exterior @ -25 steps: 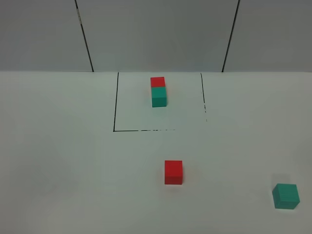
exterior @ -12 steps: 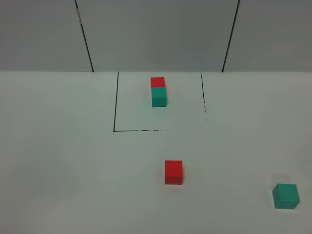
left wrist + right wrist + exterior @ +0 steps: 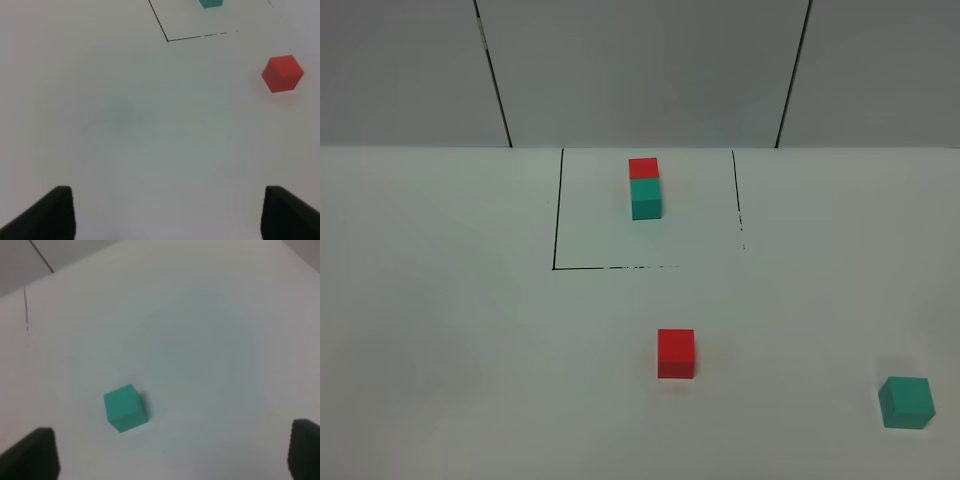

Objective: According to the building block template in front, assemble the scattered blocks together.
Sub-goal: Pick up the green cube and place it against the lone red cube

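Observation:
The building block template (image 3: 644,187) is a red cube joined to a teal cube inside a thin black square outline (image 3: 556,215) at the back of the table. The loose red cube (image 3: 676,353) lies in front of the outline; it also shows in the left wrist view (image 3: 282,73). The loose teal cube (image 3: 906,402) lies at the front right; it also shows in the right wrist view (image 3: 125,408). My left gripper (image 3: 165,212) is open and empty, well short of the red cube. My right gripper (image 3: 175,455) is open and empty, near the teal cube. Neither gripper shows in the exterior high view.
The white table (image 3: 460,330) ends at a grey panelled wall (image 3: 640,70) behind the outline. The outline's corner (image 3: 167,40) and a bit of the template's teal cube (image 3: 210,3) show in the left wrist view.

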Tool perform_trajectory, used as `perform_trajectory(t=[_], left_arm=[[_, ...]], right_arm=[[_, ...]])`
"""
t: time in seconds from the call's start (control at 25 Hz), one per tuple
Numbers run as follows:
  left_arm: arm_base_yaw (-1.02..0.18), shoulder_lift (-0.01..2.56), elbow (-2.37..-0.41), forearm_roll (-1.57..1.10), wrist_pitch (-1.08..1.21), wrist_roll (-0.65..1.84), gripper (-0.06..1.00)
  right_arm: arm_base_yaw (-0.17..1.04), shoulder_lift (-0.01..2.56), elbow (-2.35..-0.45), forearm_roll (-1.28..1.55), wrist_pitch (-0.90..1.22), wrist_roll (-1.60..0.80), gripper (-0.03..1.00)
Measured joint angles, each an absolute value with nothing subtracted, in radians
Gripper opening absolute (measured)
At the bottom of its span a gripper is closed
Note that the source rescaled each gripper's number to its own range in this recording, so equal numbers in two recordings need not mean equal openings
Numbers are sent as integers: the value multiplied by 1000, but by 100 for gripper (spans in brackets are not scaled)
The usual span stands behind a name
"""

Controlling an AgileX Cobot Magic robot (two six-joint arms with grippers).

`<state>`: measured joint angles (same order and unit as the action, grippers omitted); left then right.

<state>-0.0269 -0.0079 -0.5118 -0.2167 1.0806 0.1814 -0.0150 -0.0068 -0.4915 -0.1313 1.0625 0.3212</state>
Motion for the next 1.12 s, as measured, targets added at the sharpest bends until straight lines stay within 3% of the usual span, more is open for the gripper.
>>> perform_trajectory(t=[0.76,1.12], left_arm=[[-27,-8,-512,-217,1081,182,60],[-27,-8,-512,-218,1081,185,59]], right_arm=[[-15,19,-516,-136,1067,344,83],[-15,590,-703,-64,1077,146,83]])
